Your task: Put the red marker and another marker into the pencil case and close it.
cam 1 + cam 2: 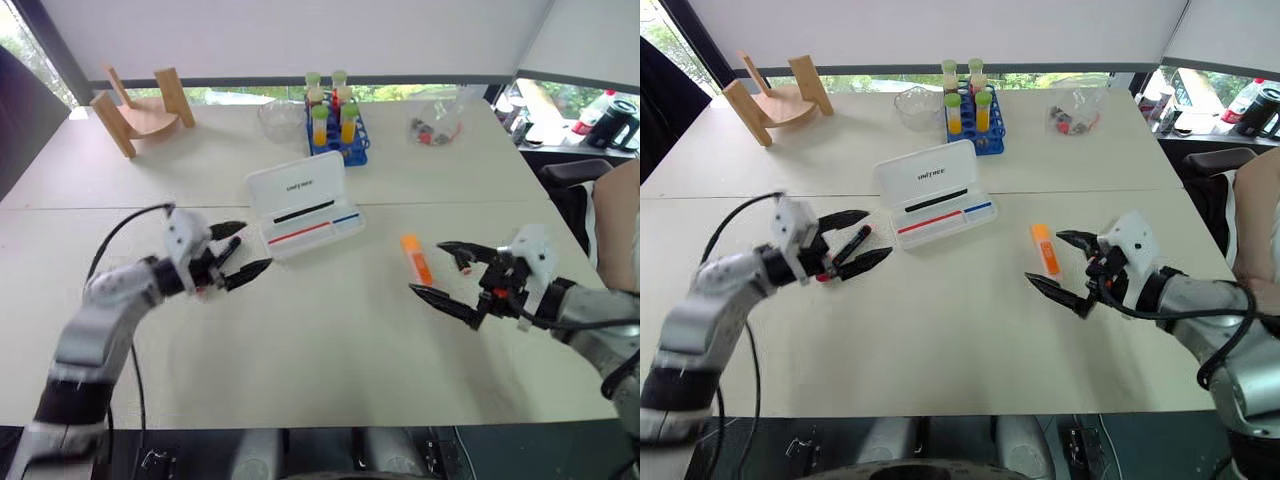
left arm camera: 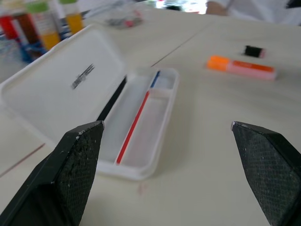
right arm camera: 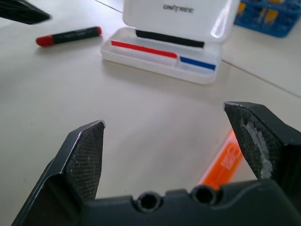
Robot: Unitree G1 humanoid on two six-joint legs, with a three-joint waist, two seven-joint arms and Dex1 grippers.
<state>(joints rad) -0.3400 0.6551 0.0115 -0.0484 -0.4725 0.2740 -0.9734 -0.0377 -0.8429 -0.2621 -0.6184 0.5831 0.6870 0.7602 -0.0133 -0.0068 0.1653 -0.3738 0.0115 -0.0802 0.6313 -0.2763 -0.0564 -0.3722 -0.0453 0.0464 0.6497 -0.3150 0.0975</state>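
The white pencil case [image 1: 305, 205] lies open at mid-table, lid up, with red, blue and black stripes inside. The red marker [image 1: 849, 248] lies on the table left of the case, below my left gripper [image 1: 255, 247], which hovers open and empty with its fingers pointing at the case [image 2: 141, 117]. The orange highlighter [image 1: 416, 259] lies right of the case. My right gripper [image 1: 426, 267] is open and empty just beside and above that highlighter [image 3: 225, 162], pointing toward the case [image 3: 164, 47] and the red marker [image 3: 69, 36].
At the back stand a wooden rack [image 1: 145, 110], a clear bowl [image 1: 280, 115], a blue tube rack [image 1: 335, 125] and a clear bag [image 1: 435, 125]. A small black piece [image 2: 254, 51] lies right of the highlighter. A person's sleeve [image 1: 622, 215] is at the right edge.
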